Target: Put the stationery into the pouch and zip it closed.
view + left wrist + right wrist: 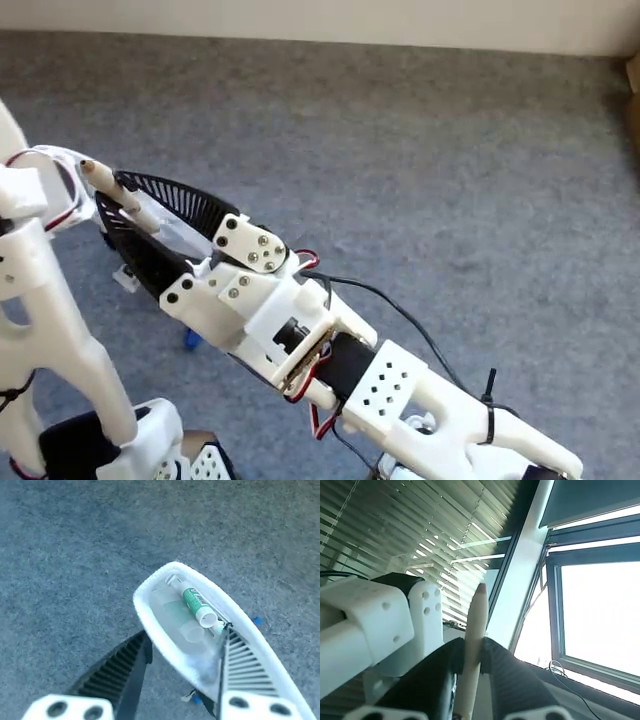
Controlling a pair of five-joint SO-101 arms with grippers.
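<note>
A white pouch [165, 630] lies open on the grey carpet. Inside it are a green-and-white glue stick [196, 605] and a clear item. In the left wrist view my left gripper [180, 680] stands open, its black fingers [125, 672] straddling the pouch's near end, with one finger lying over the rim. My right gripper [112, 200] is shut on a beige pen [120, 192], held tilted above the carpet at the left of the high view. The right wrist view looks upward, and there the pen [475, 625] sticks up between the two dark fingers of the right gripper [472, 650].
A small blue piece [256, 621] lies on the carpet beside the pouch and also shows as a blue piece [190, 340] under the right arm. The left arm's white column [40, 300] stands at the left edge. Open carpet [450, 180] stretches right and back.
</note>
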